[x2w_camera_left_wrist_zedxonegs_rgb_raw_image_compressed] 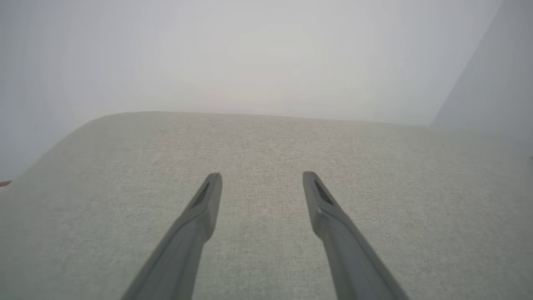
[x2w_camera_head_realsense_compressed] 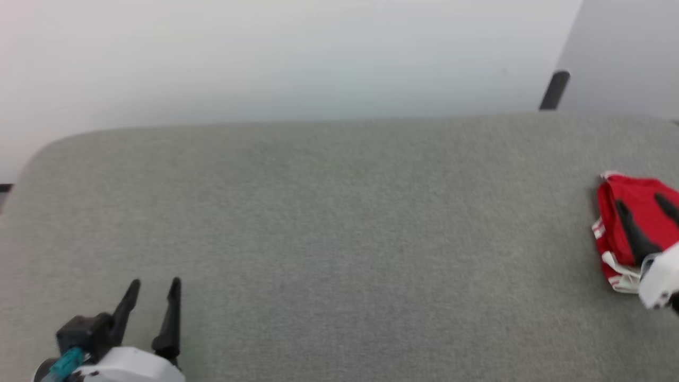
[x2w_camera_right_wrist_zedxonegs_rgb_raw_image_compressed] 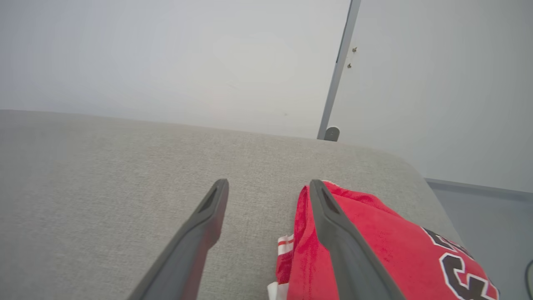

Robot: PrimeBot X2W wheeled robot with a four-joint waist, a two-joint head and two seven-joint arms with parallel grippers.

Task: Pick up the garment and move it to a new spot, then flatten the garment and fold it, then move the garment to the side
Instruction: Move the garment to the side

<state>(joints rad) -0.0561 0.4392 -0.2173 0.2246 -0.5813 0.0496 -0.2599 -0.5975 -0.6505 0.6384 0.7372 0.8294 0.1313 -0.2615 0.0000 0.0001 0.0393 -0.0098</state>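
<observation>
The garment (x2w_camera_head_realsense_compressed: 644, 212) lies folded in a red bundle with white striped trim at the far right of the grey cloth-covered table (x2w_camera_head_realsense_compressed: 339, 212). My right gripper (x2w_camera_head_realsense_compressed: 639, 201) is open above it, fingers spread over the red cloth. In the right wrist view the garment (x2w_camera_right_wrist_zedxonegs_rgb_raw_image_compressed: 374, 241) shows black white-edged lettering, and the right gripper (x2w_camera_right_wrist_zedxonegs_rgb_raw_image_compressed: 268, 183) has one finger over the garment's edge and the other over bare table. Whether it touches the cloth I cannot tell. My left gripper (x2w_camera_head_realsense_compressed: 155, 282) is open at the lower left, far from the garment, with the left gripper (x2w_camera_left_wrist_zedxonegs_rgb_raw_image_compressed: 261, 176) holding nothing.
A pale wall rises behind the table. A dark post (x2w_camera_head_realsense_compressed: 554, 90) stands past the far right edge, seen as a grey pole (x2w_camera_right_wrist_zedxonegs_rgb_raw_image_compressed: 337, 83) in the right wrist view. The table's corners are rounded, and the floor (x2w_camera_right_wrist_zedxonegs_rgb_raw_image_compressed: 491, 216) drops away beyond the garment.
</observation>
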